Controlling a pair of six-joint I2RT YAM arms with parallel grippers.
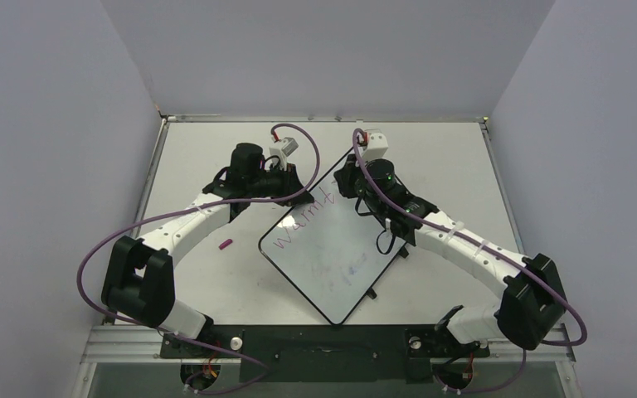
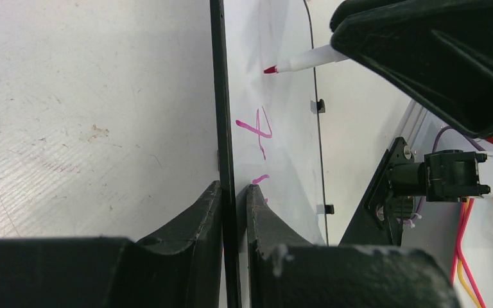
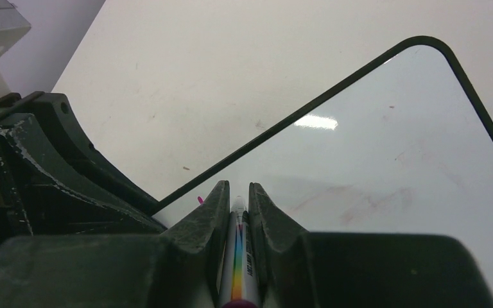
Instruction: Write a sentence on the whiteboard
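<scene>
Top external view: the whiteboard (image 1: 332, 265) lies turned like a diamond on the worktop (image 1: 431, 149). The sentence (image 1: 303, 222) is started in pink along its upper left edge, reading roughly "Warmt". The left hand (image 2: 234, 192) is pinching that edge's black rim, likely to steady the whiteboard. The right hand (image 3: 237, 192) is pinching a marker (image 3: 239, 269), its tip just past the last letter, seemingly poised for the next stroke. A small pink cap (image 1: 226, 244) lies left of the whiteboard.

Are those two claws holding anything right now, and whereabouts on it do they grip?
The left gripper pinches the whiteboard by its black rim. The right gripper holds a marker by its barrel.
</scene>
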